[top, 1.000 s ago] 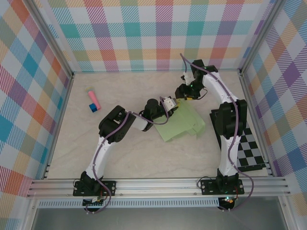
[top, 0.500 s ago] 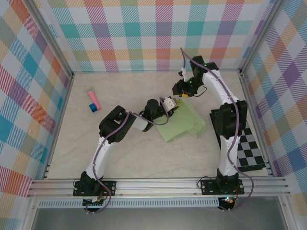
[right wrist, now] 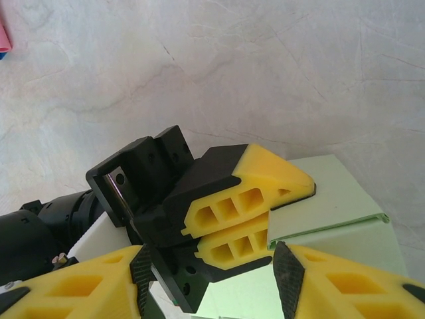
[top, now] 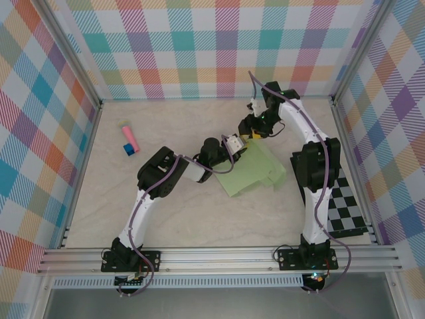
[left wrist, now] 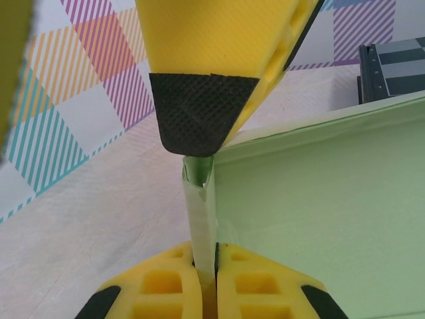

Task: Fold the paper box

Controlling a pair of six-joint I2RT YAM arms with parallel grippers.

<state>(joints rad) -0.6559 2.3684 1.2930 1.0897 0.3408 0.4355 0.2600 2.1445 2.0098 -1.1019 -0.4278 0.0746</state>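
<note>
Right of centre in the top view, on the table (top: 166,219): the paper box (top: 255,174), pale green card, mostly flat, with its upper-left edge lifted. Pinched along that lifted edge by the left end effector (top: 236,143), closed tight on the card. At the bottom middle of the left wrist view, two yellow fingers (left wrist: 166,292) pressed together on an upright strip of green, with the wider panel of the card spreading across the right half of the frame.

Just above and right of that grip in the top view, the right end effector (top: 247,131), spread apart and gripping nothing. In the right wrist view, straddles the yellow tips of the left end effector, one finger at each lower corner of the frame. In the left wrist view, one black pad (left wrist: 202,113) at the very top of the card strip; touching it or just clear, cannot tell.

Against a second ago: right end effector slightly further toward the left of the top view, nearer the grip. Against half a second ago: upper part of the right arm swung back a little leftward. Left arm and card in the same place and pose throughout. Likewise unmoved, the pink-and-blue stick (top: 128,138) at left and the checkered board (top: 346,209) at lower right.
</note>
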